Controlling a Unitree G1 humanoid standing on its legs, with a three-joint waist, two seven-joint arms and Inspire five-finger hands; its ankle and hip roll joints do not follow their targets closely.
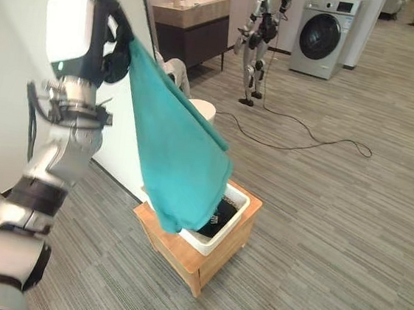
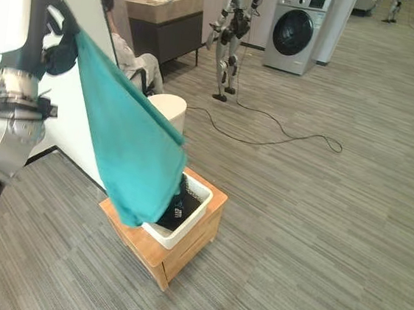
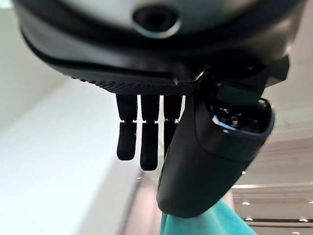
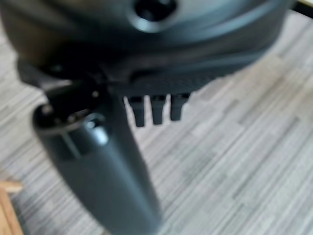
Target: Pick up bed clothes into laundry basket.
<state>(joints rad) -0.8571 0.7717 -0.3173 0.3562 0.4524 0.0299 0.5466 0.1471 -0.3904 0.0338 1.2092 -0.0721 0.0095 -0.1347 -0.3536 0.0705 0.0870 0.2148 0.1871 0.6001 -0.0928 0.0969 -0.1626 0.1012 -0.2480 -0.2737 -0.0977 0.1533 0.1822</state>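
- Left robot hand (image 1: pixel 113 45) raised high at the view's left, pinching a top corner of the teal cloth (image 1: pixel 181 156) between thumb and fingers; judged a thin grip, so a slip would drop the cloth early.
- Teal cloth hanging in a long diagonal drape, lower corner draped over the near rim of the white laundry basket (image 1: pixel 231 218), most of the fabric outside it; if released here, likely to slide down the outside onto the floor.
- Laundry basket resting on a low wooden stand (image 1: pixel 200 254), dark clothing already inside; a dragging cloth could tug or tip the basket.
- Right robot hand (image 4: pixel 154 107) hovering over bare floor, fingers relaxed and holding nothing; no help available for stuffing the cloth in.
- Person seated behind the cloth, near a white stool (image 2: pixel 165 111); wide swing risky.
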